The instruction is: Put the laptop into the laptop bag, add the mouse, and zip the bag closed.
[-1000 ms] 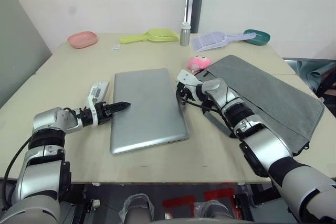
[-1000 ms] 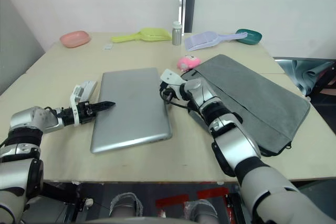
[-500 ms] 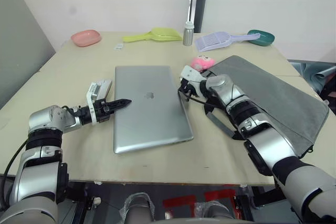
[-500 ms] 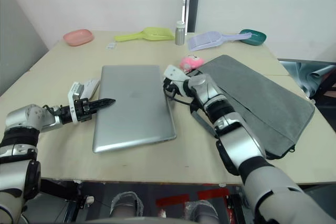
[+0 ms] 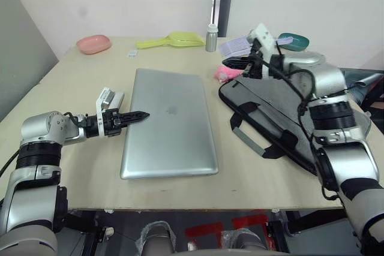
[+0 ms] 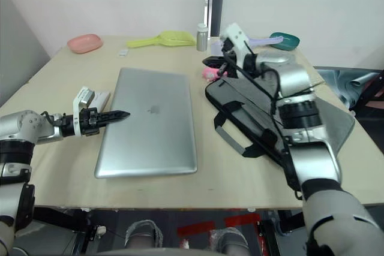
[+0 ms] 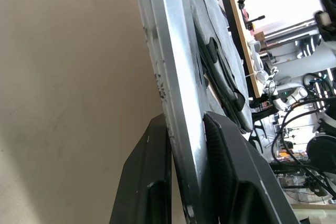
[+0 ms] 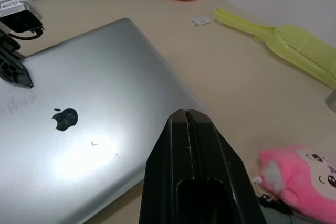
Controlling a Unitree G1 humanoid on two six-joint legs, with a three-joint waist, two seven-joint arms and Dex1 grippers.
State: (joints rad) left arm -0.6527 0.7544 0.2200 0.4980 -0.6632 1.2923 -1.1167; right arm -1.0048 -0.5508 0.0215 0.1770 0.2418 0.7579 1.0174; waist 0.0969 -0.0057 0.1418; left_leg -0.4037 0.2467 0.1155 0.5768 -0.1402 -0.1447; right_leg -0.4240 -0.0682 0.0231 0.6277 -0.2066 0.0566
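The silver-grey laptop (image 5: 171,121) lies closed on the table, left of the laptop bag. My left gripper (image 5: 137,114) is shut on the laptop's left edge, with one finger (image 7: 152,182) under it and the other on top. The grey laptop bag (image 5: 273,109) lies to the right, its mouth gaping toward the laptop with a black rim and strap (image 5: 255,142) showing. My right gripper (image 5: 235,62) hangs above the bag's far corner, fingers (image 8: 191,182) shut with nothing seen between them. The mouse is on the table behind my left gripper, left of the laptop.
A pink plush toy (image 5: 225,74) sits just below the right gripper, beside the bag. Along the table's far edge stand a pink dish (image 5: 93,44), a yellow scoop (image 5: 171,41), a metal bottle (image 5: 211,38), a lavender scoop (image 5: 240,46) and a teal bowl (image 5: 294,41).
My right gripper rose from the bag's corner beside the laptop to well above the table. The bag's mouth now gapes open. The left gripper still holds the laptop's edge.
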